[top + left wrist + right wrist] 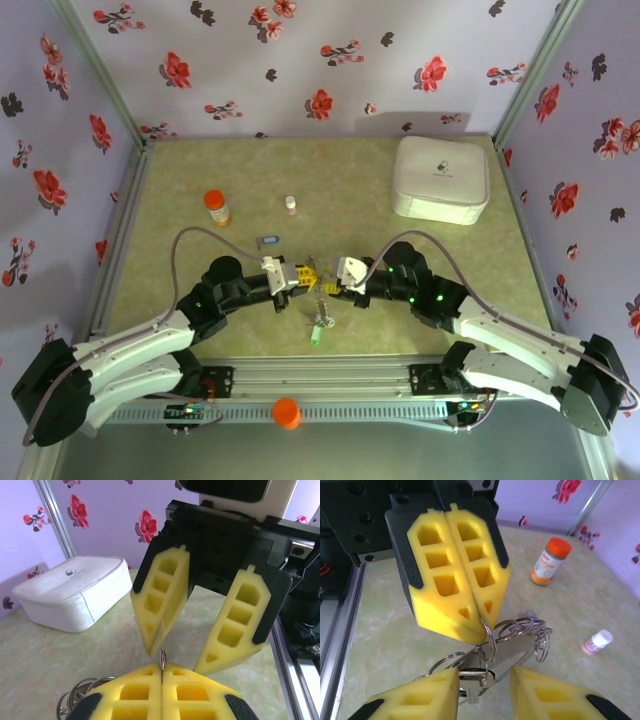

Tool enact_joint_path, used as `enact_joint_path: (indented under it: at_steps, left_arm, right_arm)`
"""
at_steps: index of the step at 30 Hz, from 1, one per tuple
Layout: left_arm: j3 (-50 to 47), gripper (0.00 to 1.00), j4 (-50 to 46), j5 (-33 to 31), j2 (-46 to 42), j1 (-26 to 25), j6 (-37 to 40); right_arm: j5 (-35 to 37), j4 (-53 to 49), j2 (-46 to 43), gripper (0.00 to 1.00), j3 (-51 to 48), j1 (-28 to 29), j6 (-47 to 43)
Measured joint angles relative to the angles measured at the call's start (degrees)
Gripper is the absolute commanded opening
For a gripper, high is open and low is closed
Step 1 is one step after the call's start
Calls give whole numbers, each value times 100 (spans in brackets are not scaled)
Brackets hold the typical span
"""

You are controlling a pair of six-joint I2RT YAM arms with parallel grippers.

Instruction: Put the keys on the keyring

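My left end effector [479,625] clamps the keyring [493,639]; my right end effector [485,680], apart just ahead, may snag and yank it loose.

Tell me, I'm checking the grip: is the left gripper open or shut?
Shut: the left gripper has yellow fingers pressed together on a thin metal ring.

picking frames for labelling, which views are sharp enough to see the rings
top external: soft, the rings are a smear; left wrist: yellow fingers sharp, rings low left blurred; right wrist: rings crisp, glare on the flat metal piece.
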Motion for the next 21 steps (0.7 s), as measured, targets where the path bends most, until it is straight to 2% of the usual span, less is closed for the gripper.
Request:
enact_joint_path:
  at_steps: [6,12,21]
  left_arm:
    - [-81,0,439,229,232,417,-284]
    - [-111,0,1252,730,710,1001,-774]
    - [-122,0,2273,1475,1156,1106,-1248]
  right_arm:
    - [118,339,-577,45,-267,-229,533]
    - [258,581,-654,47,-273,-323,1082]
    - [20,706,-588,49,-278,-330,1325]
